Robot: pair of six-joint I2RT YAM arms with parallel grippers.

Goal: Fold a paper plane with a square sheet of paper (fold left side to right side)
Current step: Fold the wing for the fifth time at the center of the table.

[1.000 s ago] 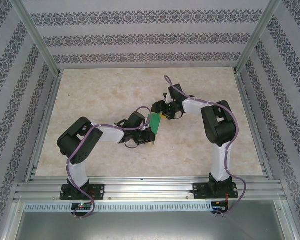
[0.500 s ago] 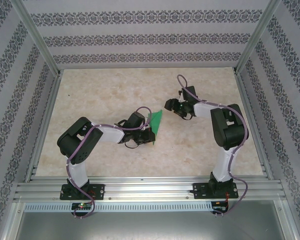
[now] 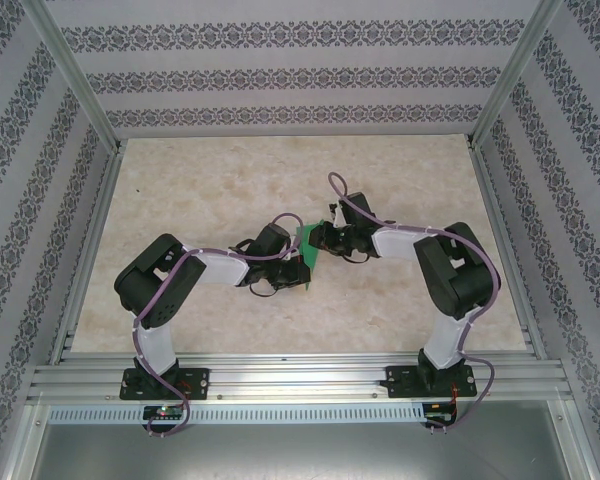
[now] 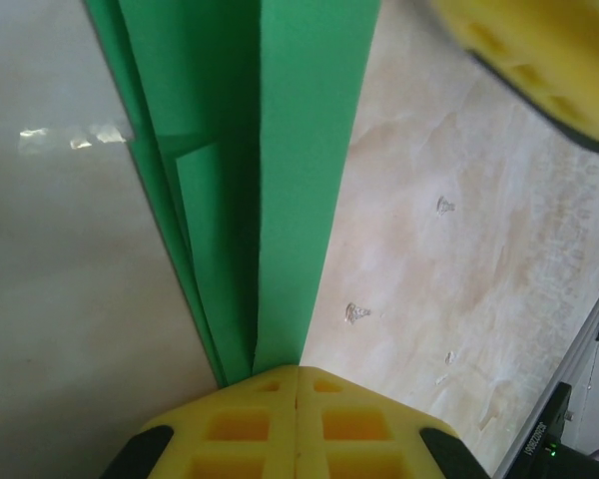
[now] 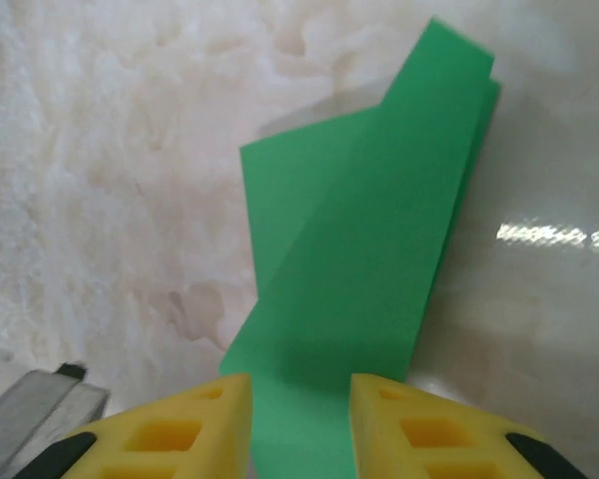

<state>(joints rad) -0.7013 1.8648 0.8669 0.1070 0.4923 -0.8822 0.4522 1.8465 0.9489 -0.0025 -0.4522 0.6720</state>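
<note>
Matte green paper [image 4: 309, 180] is folded into long, crisp-creased layers. Yellow fingers of the left gripper [image 4: 298, 377] clamp one end. Those of the right gripper [image 5: 299, 394] stand slightly apart, the other end beneath them.

A single line of small white print is seen on a black part [image 4: 539, 436] at the lower right corner of the left wrist view, running slantwise along its edge. It looks like a string of digits, but the characters are too small and blurred to be read. No other legible text, label, brand or sign is seen.
</note>
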